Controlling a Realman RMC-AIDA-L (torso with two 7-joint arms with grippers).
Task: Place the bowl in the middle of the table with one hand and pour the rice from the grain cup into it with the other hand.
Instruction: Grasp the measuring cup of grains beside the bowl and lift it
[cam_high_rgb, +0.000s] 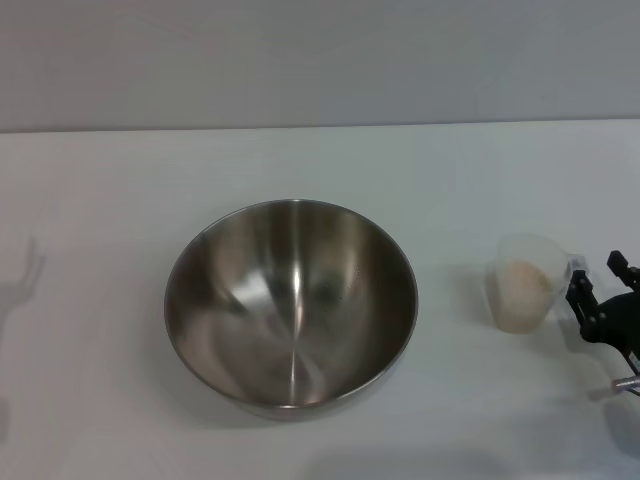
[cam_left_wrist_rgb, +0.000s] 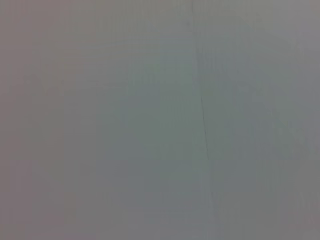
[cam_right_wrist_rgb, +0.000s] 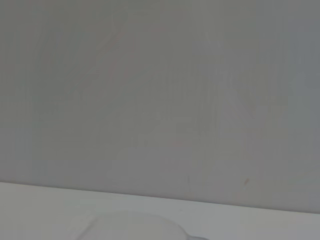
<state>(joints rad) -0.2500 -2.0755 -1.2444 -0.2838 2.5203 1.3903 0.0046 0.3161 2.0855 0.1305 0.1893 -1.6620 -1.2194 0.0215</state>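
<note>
Right hand (cam_high_rgb: 596, 290), fingers spread, sits at the grain cup (cam_high_rgb: 523, 281) handle, unclosed. Gripping off-centre could tip rice (cam_high_rgb: 520, 288) onto desk (cam_high_rgb: 100, 200) short of bowl (cam_high_rgb: 290, 305).

plain grey wall (cam_high_rgb: 320, 60) behind

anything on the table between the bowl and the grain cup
No. In the head view the stretch of white table between the bowl and the grain cup is bare.
</note>
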